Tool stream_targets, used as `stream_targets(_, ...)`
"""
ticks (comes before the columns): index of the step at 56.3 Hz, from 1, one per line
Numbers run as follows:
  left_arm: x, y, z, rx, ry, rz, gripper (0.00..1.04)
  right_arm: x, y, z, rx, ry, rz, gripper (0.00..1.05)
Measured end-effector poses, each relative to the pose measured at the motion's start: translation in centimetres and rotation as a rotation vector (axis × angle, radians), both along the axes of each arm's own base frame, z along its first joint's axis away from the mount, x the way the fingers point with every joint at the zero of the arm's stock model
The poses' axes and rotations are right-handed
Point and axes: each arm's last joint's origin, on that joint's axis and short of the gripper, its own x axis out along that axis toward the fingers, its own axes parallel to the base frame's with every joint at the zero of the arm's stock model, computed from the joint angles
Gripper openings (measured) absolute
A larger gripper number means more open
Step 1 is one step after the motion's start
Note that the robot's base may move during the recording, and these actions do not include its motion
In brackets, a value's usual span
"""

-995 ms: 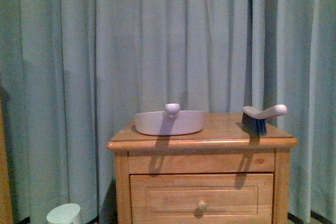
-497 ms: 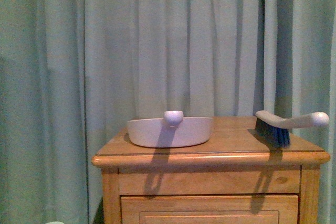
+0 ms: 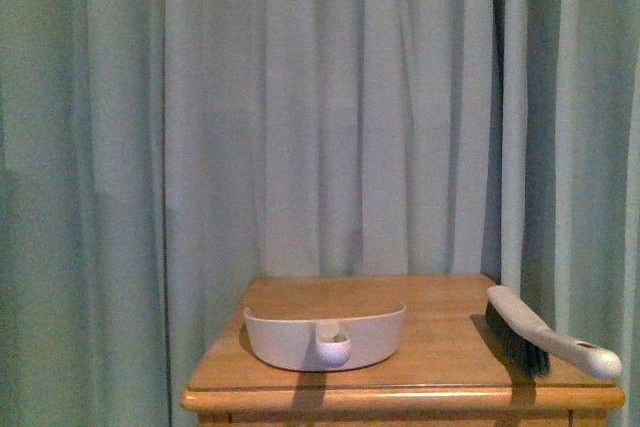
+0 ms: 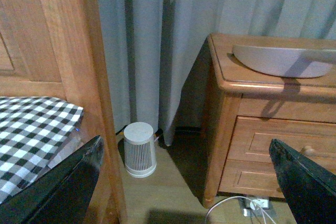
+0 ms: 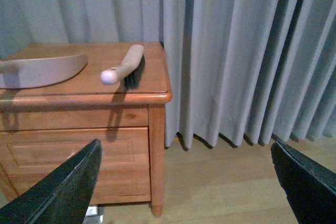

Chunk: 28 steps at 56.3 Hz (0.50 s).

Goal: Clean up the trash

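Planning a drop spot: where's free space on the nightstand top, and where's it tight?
Widest bare patch on the nightstand top: between dustpan and brush. A second strip runs behind the dustpan, up to the curtain. Tight: only a thin margin left of the dustpan and in front of it; the brush fills the right edge.

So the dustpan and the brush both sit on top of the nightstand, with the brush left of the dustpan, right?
Not quite: the brush lies right of the dustpan, not left, as the front view shows. Both do sit on top of the nightstand.
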Motion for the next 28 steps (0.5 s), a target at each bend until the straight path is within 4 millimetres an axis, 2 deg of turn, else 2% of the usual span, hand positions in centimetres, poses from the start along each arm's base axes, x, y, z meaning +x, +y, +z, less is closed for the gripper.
stream_targets(3,0.0,0.0,0.0,-0.015,0.006,-0.002,0.97,0.0,0.0,0.0,0.000,0.000,0.000,0.97)
stream_targets(8,0.9,0.4,0.2,-0.237,0.072,-0.046,0.97,0.0,0.0,0.0,0.000,0.000,0.000,0.97)
stream_targets(10,1.4,0.8,1.0,-0.321,0.076,-0.053,0.97,0.0,0.0,0.0,0.000,0.000,0.000,0.97)
stream_targets(13,2.6,1.1,3.2,-0.361,0.070,-0.078,0.97,0.0,0.0,0.0,0.001,0.000,0.000,0.97)
stream_targets(14,3.4,1.2,4.5,-0.364,0.076,-0.097,0.97,0.0,0.0,0.0,0.001,0.000,0.000,0.97)
stream_targets(19,6.7,0.6,8.7,-0.329,0.140,-0.142,0.97,0.0,0.0,0.0,0.002,0.000,0.000,0.97)
stream_targets(24,10.1,-1.2,12.0,-0.236,0.227,-0.197,0.97,0.0,0.0,0.0,0.002,0.000,0.000,0.97)
stream_targets(28,12.7,-3.8,14.4,-0.111,0.311,-0.229,0.97,0.0,0.0,0.0,0.002,0.000,0.000,0.97)
